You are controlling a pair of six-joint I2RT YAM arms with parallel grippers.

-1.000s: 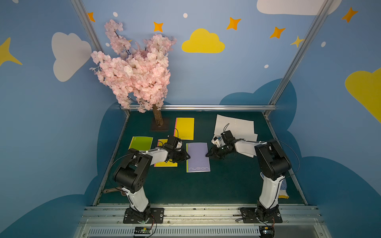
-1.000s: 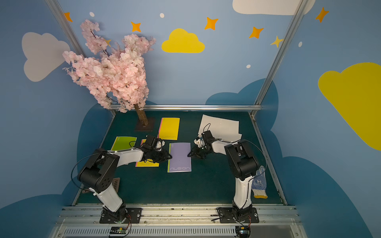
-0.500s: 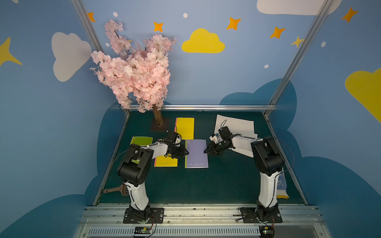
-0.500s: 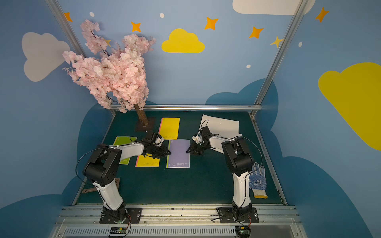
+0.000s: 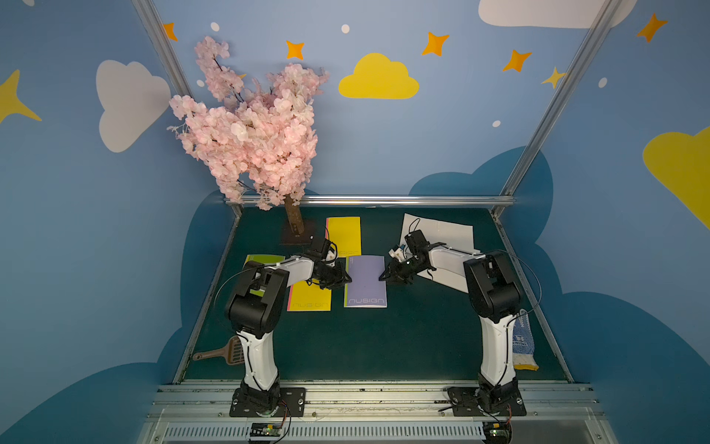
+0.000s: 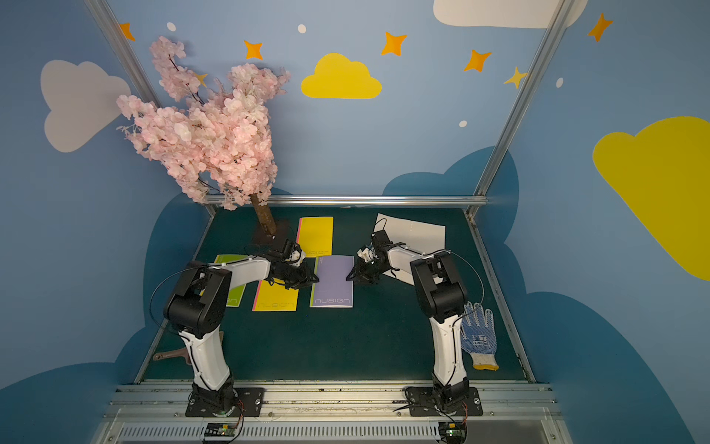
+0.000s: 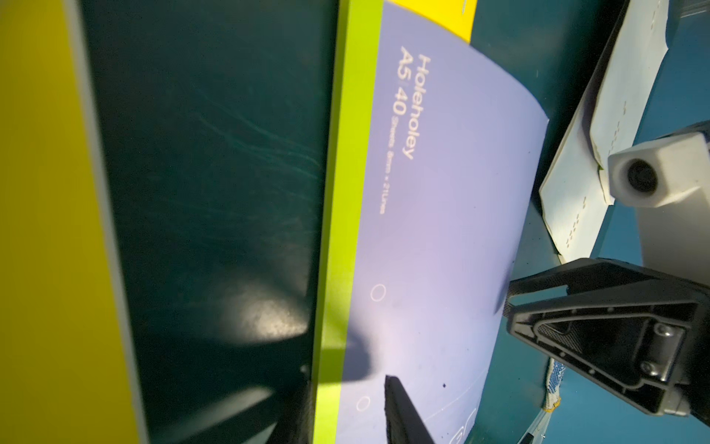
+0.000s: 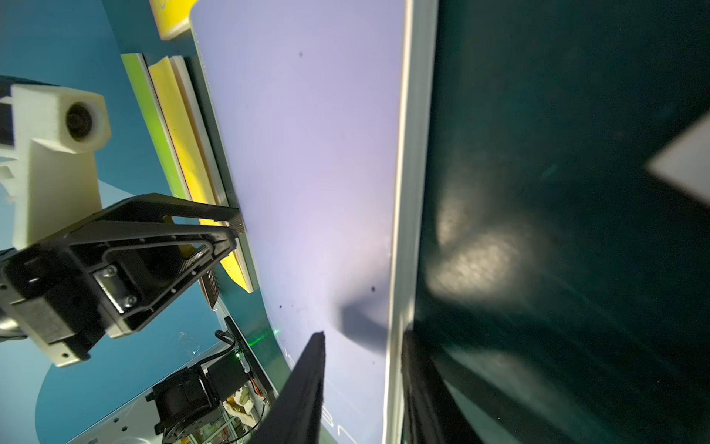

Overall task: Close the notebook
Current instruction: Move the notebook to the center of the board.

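The lilac notebook (image 5: 365, 282) lay shut on the desk (image 5: 345, 346), just beside the front yellow notebook (image 5: 309, 298). Left hand (image 5: 344, 280) (nearer side) and right hand (image 5: 384, 276) (far side) stood part shut at its edges. A snagging jaw could reopen it.

Delta vs a second ago: purple notebook (image 5: 365, 280) now sits farther back on the green mat (image 5: 384, 346), away from the arm bases. The shift shows in both top views, in steps across both earlier samples. Left gripper (image 5: 346, 277) and right gripper (image 5: 383, 276) travel back with it. Both arms reach out more: the elbow blocks of left arm (image 5: 261, 296) and right arm (image 5: 495, 286) sit farther from the bases and slightly more toward the centre. Right arm now uncovers most of the dotted glove (image 5: 523, 340). Left arm uncovers more of the brown scoop (image 5: 226, 351).
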